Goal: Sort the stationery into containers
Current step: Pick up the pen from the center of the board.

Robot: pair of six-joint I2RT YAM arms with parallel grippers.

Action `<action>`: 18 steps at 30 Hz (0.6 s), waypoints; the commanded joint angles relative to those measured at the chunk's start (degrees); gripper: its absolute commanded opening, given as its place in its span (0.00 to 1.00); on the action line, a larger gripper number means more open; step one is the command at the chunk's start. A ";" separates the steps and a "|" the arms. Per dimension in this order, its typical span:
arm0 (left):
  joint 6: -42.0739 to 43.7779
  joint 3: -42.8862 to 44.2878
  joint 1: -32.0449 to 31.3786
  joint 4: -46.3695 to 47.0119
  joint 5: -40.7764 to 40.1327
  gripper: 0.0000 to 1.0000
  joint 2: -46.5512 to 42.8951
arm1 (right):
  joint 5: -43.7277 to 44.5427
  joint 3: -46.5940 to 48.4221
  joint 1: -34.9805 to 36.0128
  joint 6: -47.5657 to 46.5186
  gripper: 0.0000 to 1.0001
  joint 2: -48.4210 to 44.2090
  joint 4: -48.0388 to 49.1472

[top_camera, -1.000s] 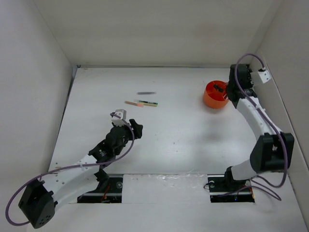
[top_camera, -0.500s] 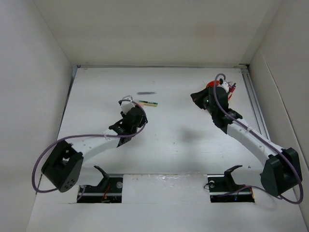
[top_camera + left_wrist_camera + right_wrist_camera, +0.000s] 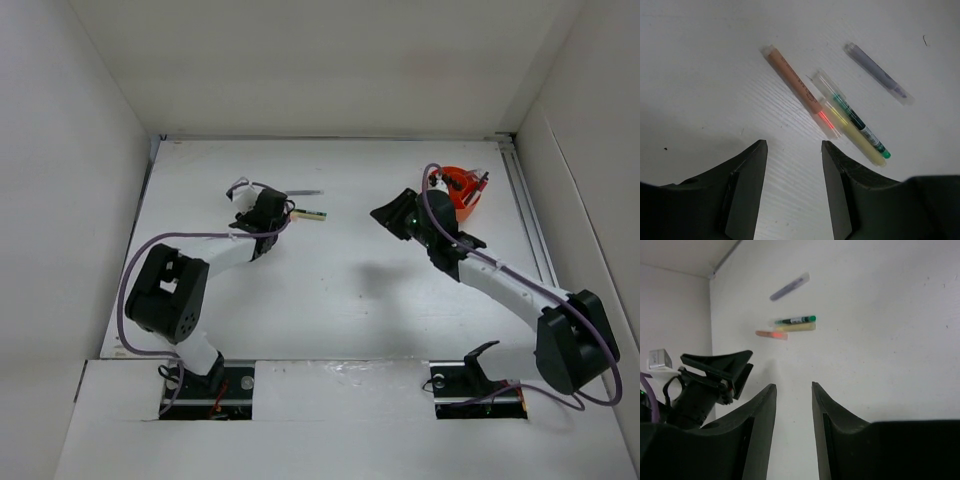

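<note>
Orange plastic marks the goal: the round orange organiser (image 3: 462, 192) sits well behind the right fingers (image 3: 383, 215), at the far right of the white counter (image 3: 350, 290). Something dark and something red poke out of it (too small for us to name).

Both arms have moved in the last second. The right arm was bent over the organiser then. Now it has swung away toward the middle of the counter. Its fingers stand partly apart with only bare counter between them, so they hold nothing. The red item was already at the organiser's rim a second ago, so we cannot tell whether a drop-off there has just finished.

The left arm was low on the near part of the counter, well short of the pens. It has since reached out over them. The left fingers (image 3: 278, 207) are open about halfway and empty, pointing down at the counter.

Four pieces of stationery lie loose just ahead of those fingers:
- The pink pen (image 3: 792, 84) lies closest, slanting away from the gap.
- The yellow marker (image 3: 856, 134), with a green pen right beside it, touches its near end, just off one fingertip.
- The grey stick (image 3: 877, 75) lies further out, apart from the rest.

None of the four is between the fingers yet. We judge the next pickup falls to the left arm, likely the pink pen.
</note>
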 commanded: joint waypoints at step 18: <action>-2.99 14.53 8.60 -1.97 4.86 0.44 15.99 | -4.90 2.23 2.35 -1.24 0.40 5.04 4.98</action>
